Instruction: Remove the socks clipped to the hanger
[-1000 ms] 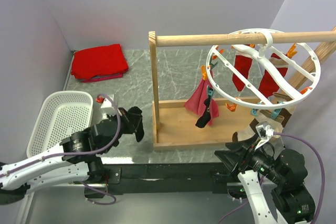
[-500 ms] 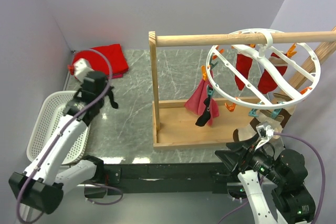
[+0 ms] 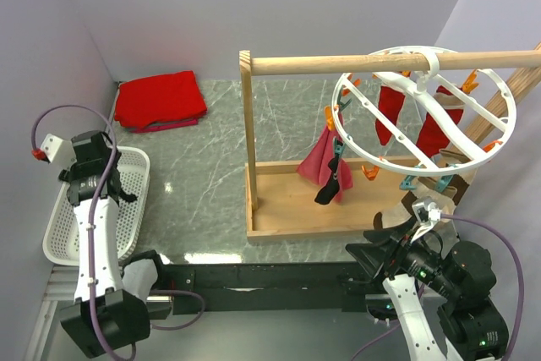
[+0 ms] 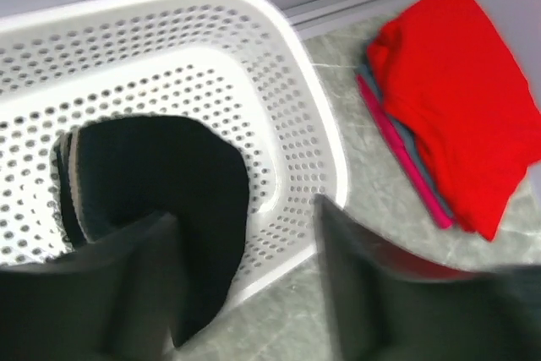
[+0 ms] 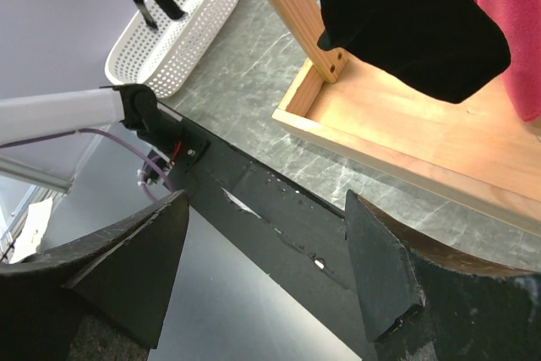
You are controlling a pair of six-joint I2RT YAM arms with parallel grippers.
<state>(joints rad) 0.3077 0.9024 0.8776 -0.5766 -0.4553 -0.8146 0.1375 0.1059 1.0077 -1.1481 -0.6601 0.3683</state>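
Observation:
The white ring hanger (image 3: 423, 107) hangs from the wooden rail. Clipped to it are a pink cloth (image 3: 319, 162), a black sock (image 3: 331, 185), two red socks (image 3: 389, 116) and a brown-and-cream one (image 3: 439, 182). My left gripper (image 3: 120, 188) is open above the white basket (image 3: 63, 226). In the left wrist view, another black sock (image 4: 161, 183) lies loose inside the basket (image 4: 325, 133), past my open left gripper (image 4: 247, 243). My right gripper (image 5: 266, 226) is open and empty, high above the table's near edge, below the hanging black sock (image 5: 406, 14) and pink cloth (image 5: 511, 14).
A folded red cloth (image 3: 161, 99) lies at the back left, beside the basket. The wooden rail frame (image 3: 249, 141) and its tray base (image 5: 439, 133) stand mid-right. A wall closes in on the left of the basket.
My left arm swung from the table's front to over the basket with a black sock. Its jaws then opened and the sock now lies in the basket. The right arm stayed still.

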